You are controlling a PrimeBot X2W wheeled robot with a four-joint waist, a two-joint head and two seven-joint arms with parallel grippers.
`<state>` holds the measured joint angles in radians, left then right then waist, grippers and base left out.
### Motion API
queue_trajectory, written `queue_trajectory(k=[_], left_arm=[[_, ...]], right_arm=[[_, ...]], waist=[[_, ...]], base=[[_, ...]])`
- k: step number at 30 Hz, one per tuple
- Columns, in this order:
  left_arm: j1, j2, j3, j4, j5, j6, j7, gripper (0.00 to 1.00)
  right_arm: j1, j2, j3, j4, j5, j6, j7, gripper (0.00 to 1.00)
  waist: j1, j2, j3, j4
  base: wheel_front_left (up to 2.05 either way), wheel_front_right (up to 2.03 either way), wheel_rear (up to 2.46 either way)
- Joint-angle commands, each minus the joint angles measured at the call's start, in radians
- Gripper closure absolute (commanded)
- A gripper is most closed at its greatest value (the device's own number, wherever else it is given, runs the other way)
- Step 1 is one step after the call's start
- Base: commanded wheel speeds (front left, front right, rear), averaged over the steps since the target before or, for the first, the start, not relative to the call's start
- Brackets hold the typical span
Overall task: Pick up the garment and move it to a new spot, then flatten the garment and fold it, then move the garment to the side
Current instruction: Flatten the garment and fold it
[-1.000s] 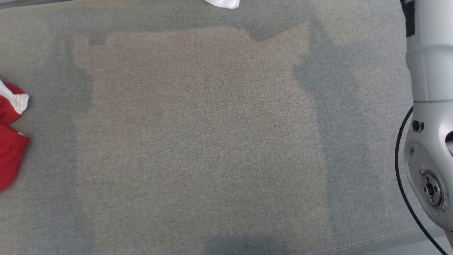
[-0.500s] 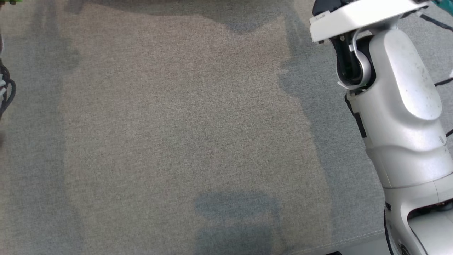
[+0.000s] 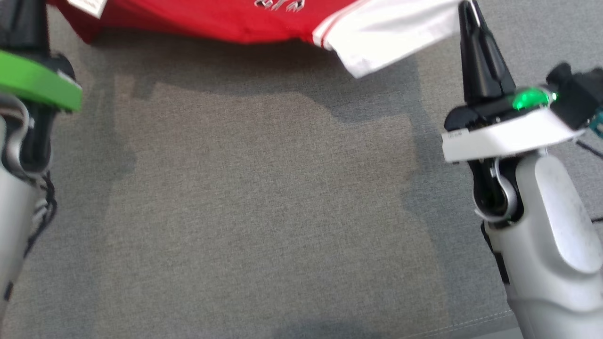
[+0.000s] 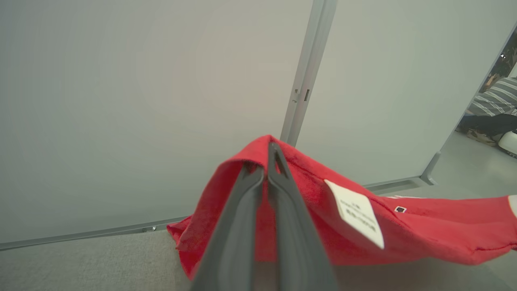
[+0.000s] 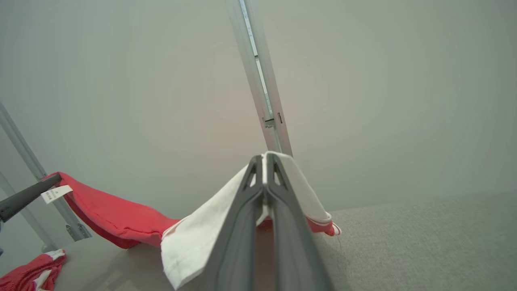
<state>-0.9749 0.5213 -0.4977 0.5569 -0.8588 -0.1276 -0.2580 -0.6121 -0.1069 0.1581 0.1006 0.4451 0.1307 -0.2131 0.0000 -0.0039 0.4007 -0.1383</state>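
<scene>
Garment (image 3: 212, 19) being lowered before grey panels (image 4: 121, 101)

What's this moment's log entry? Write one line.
left gripper: shut on garment, red edge | right gripper: shut on garment, white sleeve | garment: stretched between both

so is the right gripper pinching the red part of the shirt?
No, the right gripper is shut on the white sleeve.

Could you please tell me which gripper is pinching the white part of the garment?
The right gripper; it is shut on the garment's white sleeve, while the left gripper grips red cloth beside the care label.
</scene>
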Motion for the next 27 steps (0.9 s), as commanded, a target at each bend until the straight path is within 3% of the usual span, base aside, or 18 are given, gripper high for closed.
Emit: queue_trajectory(k=[1,6,7,12,19,27], left_arm=[[0.037,0.010,-0.006,-0.010,-0.006,-0.004,-0.007,1.00],[0.303,0.021,0.017,-0.152,-0.056,0.005,-0.008,1.00],[0.423,0.004,0.039,-0.219,-0.047,0.027,-0.007,1.00],[0.687,-0.062,0.106,-0.361,-0.010,0.083,-0.007,1.00],[0.939,-0.171,0.196,-0.464,0.076,0.118,-0.007,1.00],[1.121,-0.282,0.281,-0.479,0.143,0.107,-0.007,1.00]], right_arm=[[0.033,-0.003,-0.010,-0.011,-0.002,0.000,0.001,1.00],[0.277,0.022,-0.085,-0.101,-0.012,0.000,0.026,1.00],[0.365,0.034,-0.112,-0.127,-0.006,0.000,0.032,1.00],[0.537,0.053,-0.150,-0.164,-0.015,0.000,0.038,1.00],[0.680,0.056,-0.170,-0.162,-0.041,0.000,0.027,1.00],[0.762,0.056,-0.161,-0.091,-0.018,0.000,0.005,1.00]], waist=[[0.0000,0.0039,-0.039,0.004],[0.0000,0.0039,-0.106,0.018],[0.0000,0.0039,-0.130,0.027],[0.0000,0.0039,-0.181,0.040],[0.0000,0.0039,-0.249,0.054],[0.0000,0.0039,-0.315,0.069]], base=[[0.00,0.00,0.00],[0.00,0.00,0.00],[0.00,0.00,0.00],[0.00,0.00,0.00],[0.00,0.00,0.00],[0.00,0.00,0.00]])
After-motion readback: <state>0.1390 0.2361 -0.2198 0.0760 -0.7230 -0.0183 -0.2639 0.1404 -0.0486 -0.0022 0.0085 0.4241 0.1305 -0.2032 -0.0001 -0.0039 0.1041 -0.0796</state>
